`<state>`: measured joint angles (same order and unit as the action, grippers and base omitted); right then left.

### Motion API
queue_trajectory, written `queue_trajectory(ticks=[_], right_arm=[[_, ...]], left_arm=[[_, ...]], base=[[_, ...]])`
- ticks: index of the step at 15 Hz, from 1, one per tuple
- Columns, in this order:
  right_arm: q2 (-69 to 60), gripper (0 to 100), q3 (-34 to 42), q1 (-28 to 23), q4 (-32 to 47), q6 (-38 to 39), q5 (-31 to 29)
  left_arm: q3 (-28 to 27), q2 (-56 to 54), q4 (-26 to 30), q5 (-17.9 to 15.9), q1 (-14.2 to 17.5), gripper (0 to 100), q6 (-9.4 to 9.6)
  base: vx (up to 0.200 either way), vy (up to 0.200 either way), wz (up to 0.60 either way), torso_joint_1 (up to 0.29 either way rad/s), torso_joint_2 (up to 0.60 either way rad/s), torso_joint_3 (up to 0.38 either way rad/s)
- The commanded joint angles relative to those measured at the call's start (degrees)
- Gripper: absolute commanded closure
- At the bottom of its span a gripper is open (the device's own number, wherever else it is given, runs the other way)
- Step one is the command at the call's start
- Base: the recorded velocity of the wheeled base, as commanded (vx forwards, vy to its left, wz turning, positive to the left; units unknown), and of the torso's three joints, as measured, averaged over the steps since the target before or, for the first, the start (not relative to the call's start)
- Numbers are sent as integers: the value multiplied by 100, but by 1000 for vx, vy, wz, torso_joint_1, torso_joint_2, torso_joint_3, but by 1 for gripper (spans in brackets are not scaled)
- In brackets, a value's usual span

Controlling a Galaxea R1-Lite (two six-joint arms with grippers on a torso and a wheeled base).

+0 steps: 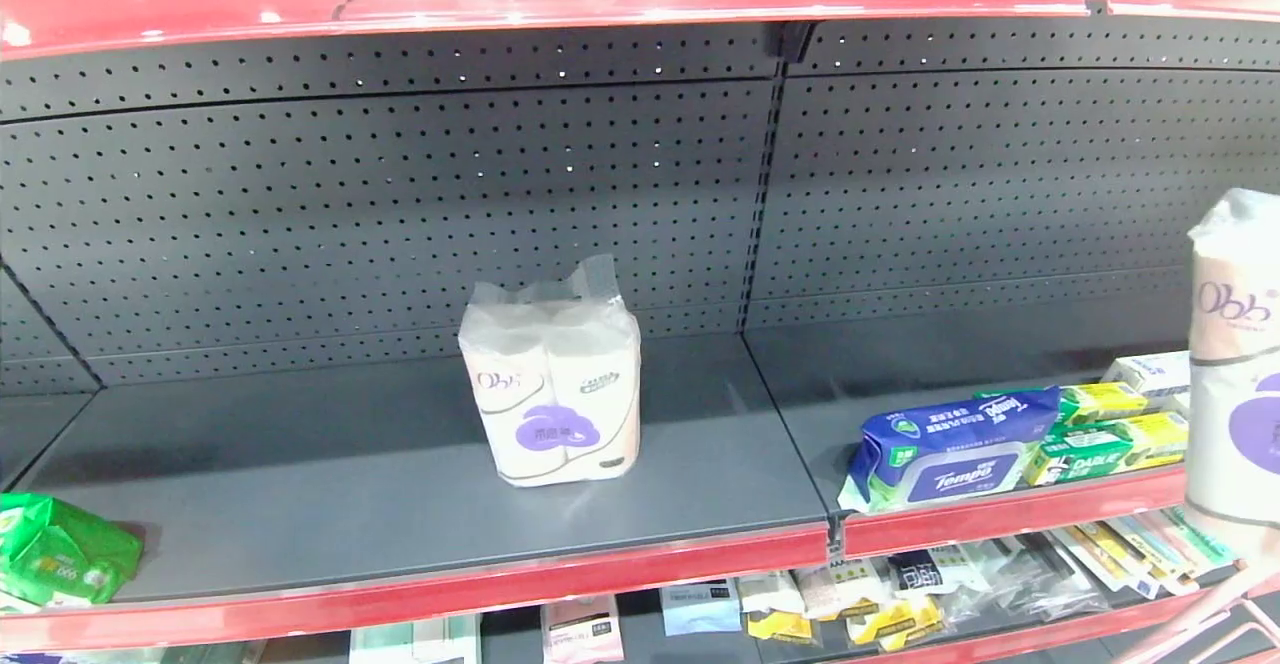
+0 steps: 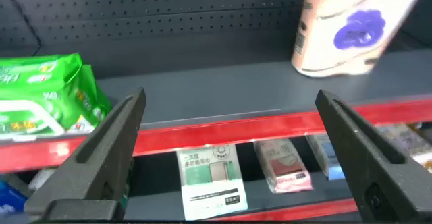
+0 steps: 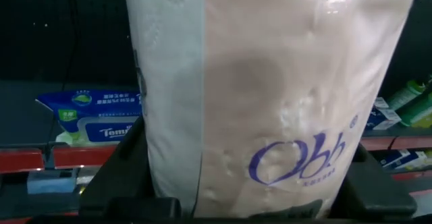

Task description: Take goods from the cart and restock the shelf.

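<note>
Toilet paper pack [image 3: 270,96] squeezed tight in R gripper [image 3: 246,173], held upright by right end of shelf [image 1: 350,484], L gripper [image 2: 231,99] low by shelf's red front edge w/ fingers wide apart, 2 toilet paper packs total, 2nd pack [image 1: 552,394] standing mid shelf, 1 green wipes pack [image 1: 60,549], 1 blue wipes pack [image 1: 945,449].
</note>
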<state>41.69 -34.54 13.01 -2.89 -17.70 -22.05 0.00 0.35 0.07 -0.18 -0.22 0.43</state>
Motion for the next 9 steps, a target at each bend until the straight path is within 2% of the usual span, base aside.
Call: queue_trajectory(ticks=[1,2,6,7,8,9], right_arm=[[-592,100,131,-9,-1,-23,17],[-759,100,210,0,-1,-32,52],[-1374,100,588,-18,-1,12,447],[-1462,100,703,0,-45,100,483],[-1524,100,729,0,-45,179,518],[-1559,100,773,9,-36,241,535]], left_arm=[[0,26,-7,-201,-4,0,186],[-9,26,1,-360,-4,0,247],[-35,-9,1,-289,4,0,265],[-396,202,1,-201,4,0,265],[-1213,1257,-16,-26,-4,0,151],[-1758,1846,-60,9,-4,0,-157]], base=[[0,0,0,0,0,0],[0,0,0,0,0,0],[0,0,0,0,0,0],[0,0,0,0,0,0],[0,0,0,0,0,0],[0,0,0,0,0,0]])
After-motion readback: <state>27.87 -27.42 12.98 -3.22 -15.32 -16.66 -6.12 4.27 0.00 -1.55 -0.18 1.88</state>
